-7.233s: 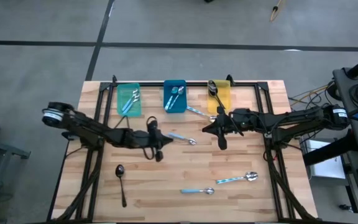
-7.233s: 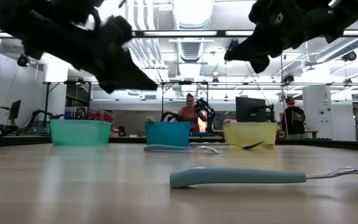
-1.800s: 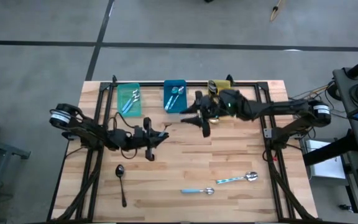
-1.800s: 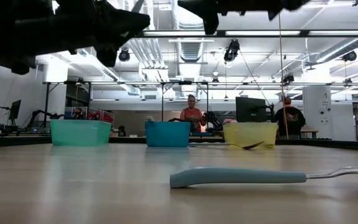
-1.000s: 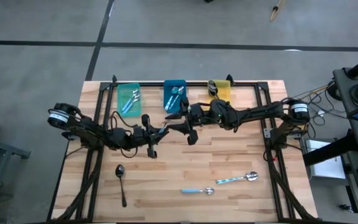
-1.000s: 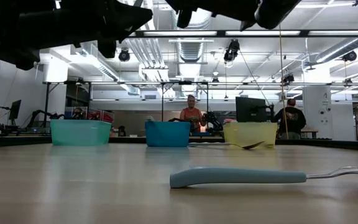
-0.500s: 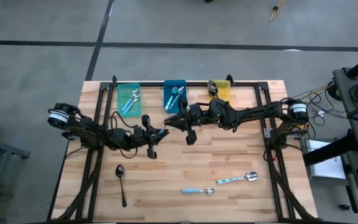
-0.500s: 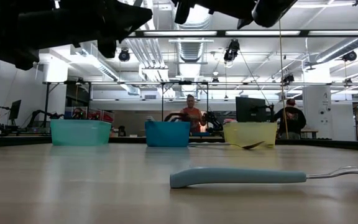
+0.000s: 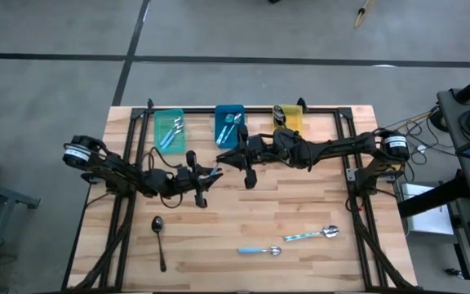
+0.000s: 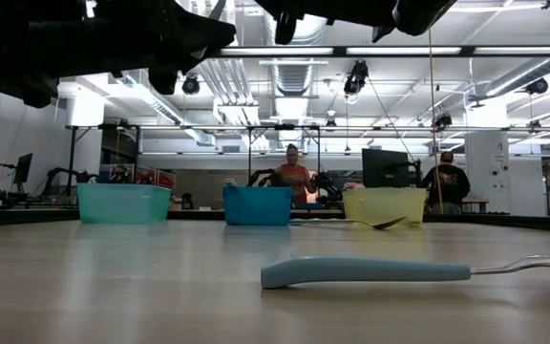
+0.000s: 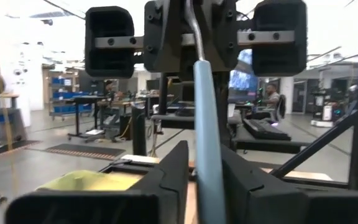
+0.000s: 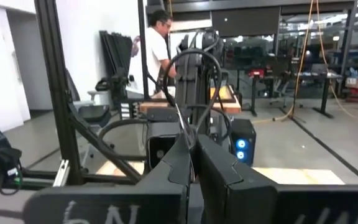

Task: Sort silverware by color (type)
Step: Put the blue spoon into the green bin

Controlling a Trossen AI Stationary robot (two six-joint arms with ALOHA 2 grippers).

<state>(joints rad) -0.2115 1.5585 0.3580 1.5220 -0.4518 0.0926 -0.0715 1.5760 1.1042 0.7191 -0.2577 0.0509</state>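
Observation:
A spoon with a light-blue handle [image 11: 207, 155] and a thin metal neck hangs in the air over the table's middle [image 9: 219, 166], between my two grippers. My left gripper [image 11: 205, 163] comes from the left. Its fingers stand narrowly open on either side of the handle, with a sliver of gap on one side. My right gripper [image 12: 193, 149] faces it from the right and is shut on the spoon's metal end. On the table lie a dark spoon [image 9: 159, 241] and two blue-handled spoons [image 9: 259, 250] [image 9: 310, 234]. My right gripper pinches the spoon's thin metal neck [image 11: 194, 28] between its two fingers [image 12: 178, 155]. The fingers come about level from the table's right and lie along the spoon. The spoon is clear of the table, its blue handle reaching back between my left gripper's fingers.
Teal [image 9: 170, 131], blue [image 9: 229, 125] and yellow [image 9: 290, 122] bins stand in a row at the far edge, each with spoons inside. Another spoon [image 10: 351, 225] lies in front of the yellow bin. People stand in the room beyond the table.
My right gripper has come from the yellow bin toward the table's left and met the spoon held out by my left gripper. It has stayed there since. The spoon has been lifted off the table into the air.

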